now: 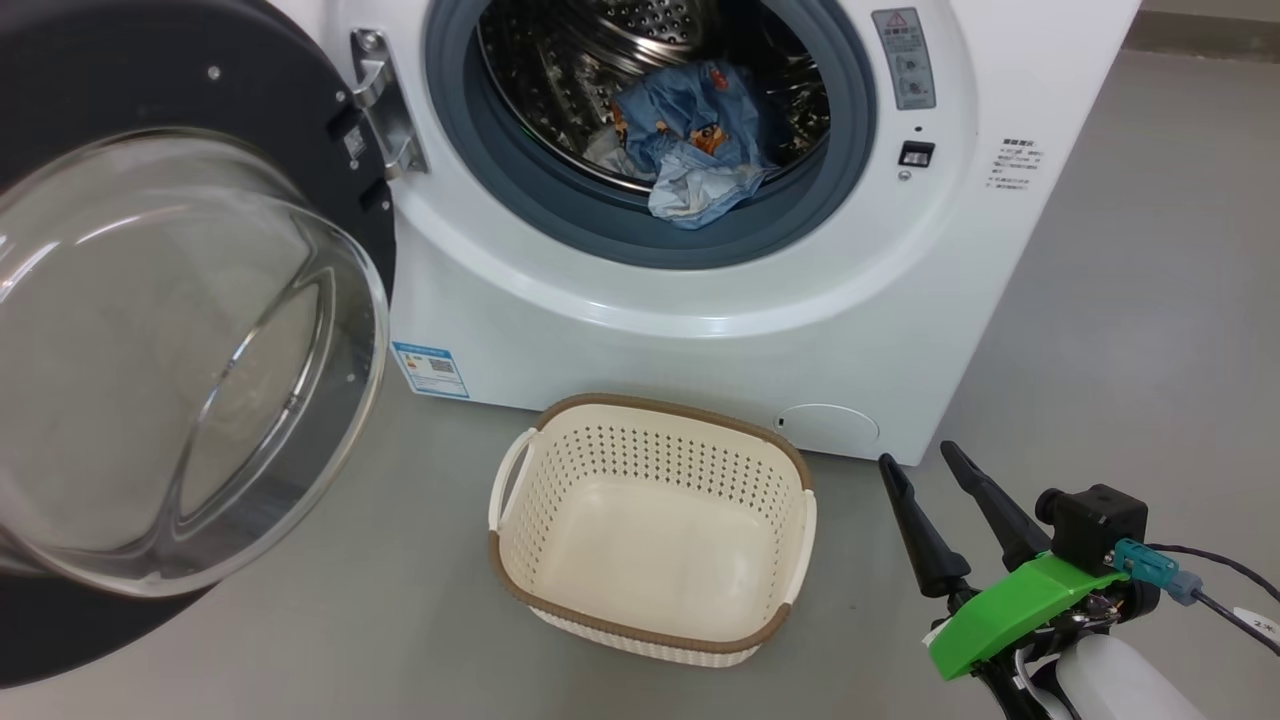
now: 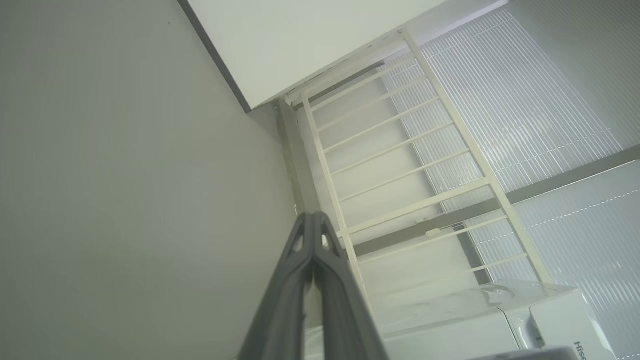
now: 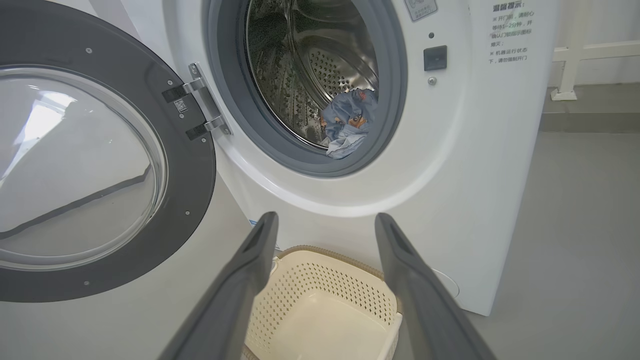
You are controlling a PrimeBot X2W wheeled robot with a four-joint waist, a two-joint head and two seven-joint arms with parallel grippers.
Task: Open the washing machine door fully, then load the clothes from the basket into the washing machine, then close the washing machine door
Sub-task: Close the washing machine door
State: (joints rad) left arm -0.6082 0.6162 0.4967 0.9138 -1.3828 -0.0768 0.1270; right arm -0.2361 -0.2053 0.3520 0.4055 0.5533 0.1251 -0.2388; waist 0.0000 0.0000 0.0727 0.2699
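Observation:
The white washing machine (image 1: 700, 330) (image 3: 480, 190) stands with its round black-rimmed door (image 1: 180, 330) (image 3: 100, 165) swung wide open to the left. Light-blue clothes (image 1: 690, 140) (image 3: 347, 122) printed with orange bears lie in the steel drum. The cream basket (image 1: 650, 525) (image 3: 325, 305) sits on the floor before the machine with nothing in it. My right gripper (image 1: 925, 462) (image 3: 325, 225) is open, low at the right of the basket, fingers pointing toward the machine. My left gripper (image 2: 312, 217) is shut on nothing and points about level toward a railing and windows.
Grey floor (image 1: 1120, 330) stretches to the right of the machine. A white railing (image 2: 410, 165) and ribbed window panels (image 2: 525, 110) rise above another white appliance (image 2: 545, 320) in the left wrist view. The open door's glass bowl (image 1: 170, 360) bulges out at the left.

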